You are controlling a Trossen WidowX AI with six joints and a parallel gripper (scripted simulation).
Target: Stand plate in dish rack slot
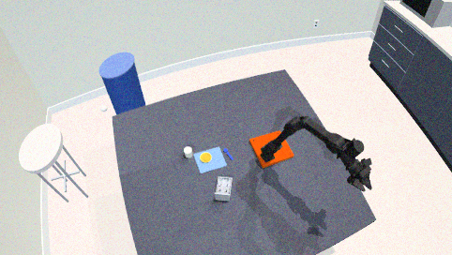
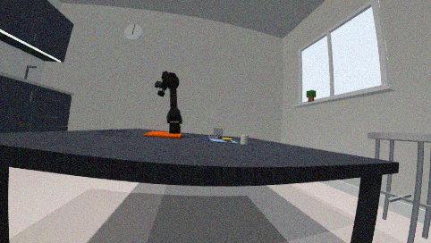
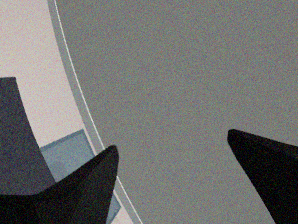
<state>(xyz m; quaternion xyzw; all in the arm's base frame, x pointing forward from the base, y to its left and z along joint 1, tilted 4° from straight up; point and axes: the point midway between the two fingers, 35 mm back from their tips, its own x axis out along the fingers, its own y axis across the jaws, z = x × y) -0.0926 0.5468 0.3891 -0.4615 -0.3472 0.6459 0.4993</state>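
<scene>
In the top view, left to right: the yellow plate [image 1: 205,157] [image 2: 227,138] lies on the blue mat [image 1: 219,164] [image 2: 217,140] at nine o'clock on the desk [image 1: 188,108] [image 2: 201,154]; the dish rack [image 1: 223,188] [image 2: 218,131] stands nearby, towards five o'clock of it; the pincer [image 1: 369,181] [image 2: 159,88] [image 3: 173,144], spread wide and gripping nothing, hangs far off at four o'clock. A low return swing might clip the rack; a poorly centred grasp could tip the plate. No brand, label or writing is legible
</scene>
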